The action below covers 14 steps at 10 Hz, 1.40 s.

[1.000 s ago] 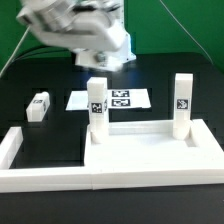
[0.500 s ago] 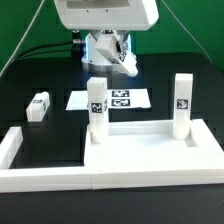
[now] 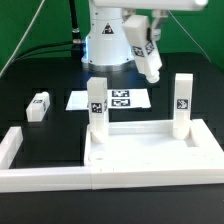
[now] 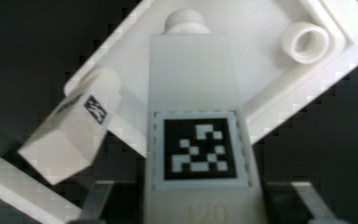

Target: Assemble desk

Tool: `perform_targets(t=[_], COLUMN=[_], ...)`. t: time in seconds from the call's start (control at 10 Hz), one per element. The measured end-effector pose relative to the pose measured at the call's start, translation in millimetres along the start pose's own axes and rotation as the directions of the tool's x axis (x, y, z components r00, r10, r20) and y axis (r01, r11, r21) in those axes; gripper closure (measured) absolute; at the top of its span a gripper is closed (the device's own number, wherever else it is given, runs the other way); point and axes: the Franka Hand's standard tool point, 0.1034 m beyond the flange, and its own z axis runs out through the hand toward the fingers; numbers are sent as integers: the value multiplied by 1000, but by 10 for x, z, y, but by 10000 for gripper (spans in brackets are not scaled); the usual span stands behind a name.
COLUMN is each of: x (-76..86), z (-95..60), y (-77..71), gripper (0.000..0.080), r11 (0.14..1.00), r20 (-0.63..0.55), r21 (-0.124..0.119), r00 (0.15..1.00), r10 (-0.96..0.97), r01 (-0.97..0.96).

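The white tabletop [image 3: 150,150] lies tray-side up inside the border frame. Two tagged white legs stand in its far corners, one on the exterior view's left [image 3: 97,110] and one on the right [image 3: 183,104]. My gripper [image 3: 143,40] is high above the table, shut on a third leg [image 3: 150,62] that hangs tilted in the air above and between the two standing legs. In the wrist view the held leg [image 4: 197,110] runs out from between my gripper [image 4: 199,205], over the tabletop [image 4: 286,65], with a round corner socket [image 4: 306,40] to its right. A fourth leg [image 3: 38,105] lies loose at the left.
The marker board [image 3: 120,99] lies flat behind the tabletop. The long white border frame [image 3: 40,178] runs along the front and left. The arm's base [image 3: 105,45] stands at the back. One standing leg shows in the wrist view [image 4: 60,140].
The arm has swung from the exterior view's left to the right and risen. The held leg, partly hidden before, now shows under the gripper above the tabletop.
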Motion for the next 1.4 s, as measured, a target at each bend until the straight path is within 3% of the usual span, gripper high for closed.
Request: perform_targets(t=[0.3,0.4,0.5,0.7,0.9,1.3,1.4], x=[-171,-174,-139,36,48,-15,-53], z=[32,44,88,153,180,220,296], y=[-124,-137,-234,-544,-724,-734,-796], gripper=[511,511,511,511,511,511,511], r11=[999,999,999,997,991,992,991], r20=[-57,-54,-73,-111,-132,-93,-123], r21=[41,35,15,23,45,60,77], r00=[998,998,996,991,984,990,987], r10=[-9,-21,-48,-77,-118,-103,-104], r01=[12,23,49,80,125,109,114])
